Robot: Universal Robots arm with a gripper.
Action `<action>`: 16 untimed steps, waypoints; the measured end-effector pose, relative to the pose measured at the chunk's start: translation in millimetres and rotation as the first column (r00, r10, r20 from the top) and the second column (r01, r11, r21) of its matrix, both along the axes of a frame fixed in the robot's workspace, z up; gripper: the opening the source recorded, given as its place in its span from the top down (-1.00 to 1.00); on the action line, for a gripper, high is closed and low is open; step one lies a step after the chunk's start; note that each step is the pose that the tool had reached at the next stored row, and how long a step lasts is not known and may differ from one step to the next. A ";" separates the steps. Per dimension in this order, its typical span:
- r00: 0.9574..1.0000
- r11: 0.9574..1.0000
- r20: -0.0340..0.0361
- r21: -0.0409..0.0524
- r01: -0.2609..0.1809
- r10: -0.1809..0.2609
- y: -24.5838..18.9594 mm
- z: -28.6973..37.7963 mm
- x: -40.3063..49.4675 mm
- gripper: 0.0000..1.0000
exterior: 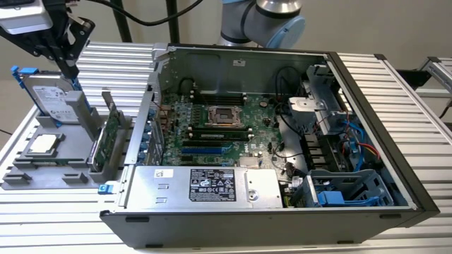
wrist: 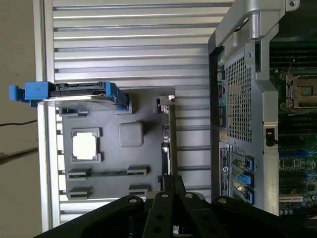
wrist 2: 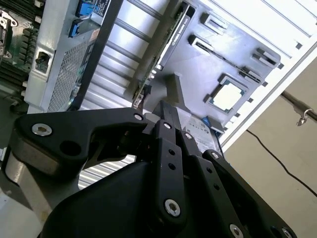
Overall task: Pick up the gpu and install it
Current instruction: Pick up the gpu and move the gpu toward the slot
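Note:
The gpu [exterior: 106, 138] stands on edge in a slot of the grey holder [exterior: 42, 177], at the exterior view's left beside the open computer case [exterior: 211, 225]. Its green board faces the case. In both wrist views it appears edge-on as a thin card [wrist: 168, 135] [wrist 2: 173, 37] with a silver bracket at one end. My gripper [exterior: 73, 73] hangs above the holder, on the gpu's side and higher than the gpu, touching nothing. Its black fingers [wrist: 168, 182] are shut and hold nothing, and they also show in the second wrist view [wrist 2: 168, 111].
A silver hard drive [exterior: 53, 100] with blue trim stands upright in the same holder, and a square CPU chip [exterior: 42, 144] lies flat in front of it. Inside the case the motherboard [exterior: 219, 132] is exposed. A power supply [exterior: 211, 186] and drive cages [exterior: 339, 190] sit around it.

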State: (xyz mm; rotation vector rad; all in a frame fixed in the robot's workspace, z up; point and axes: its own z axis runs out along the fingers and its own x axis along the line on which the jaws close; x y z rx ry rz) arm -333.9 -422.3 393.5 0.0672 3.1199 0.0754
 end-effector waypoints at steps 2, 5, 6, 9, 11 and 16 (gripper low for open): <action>1.000 1.000 0.000 0.000 -0.001 0.001 -1.3 0.0 0.0 1.00; 1.000 1.000 0.000 0.000 -0.002 0.002 -2.8 0.0 -0.1 1.00; 1.000 1.000 0.000 0.000 -0.002 0.002 -2.9 0.0 0.0 1.00; 1.000 1.000 0.000 0.000 -0.002 0.002 -3.7 0.0 0.0 1.00; 1.000 1.000 0.000 0.000 -0.002 0.002 -3.8 0.0 0.0 1.00; 1.000 1.000 0.000 0.000 -0.002 0.002 -3.9 0.0 0.0 1.00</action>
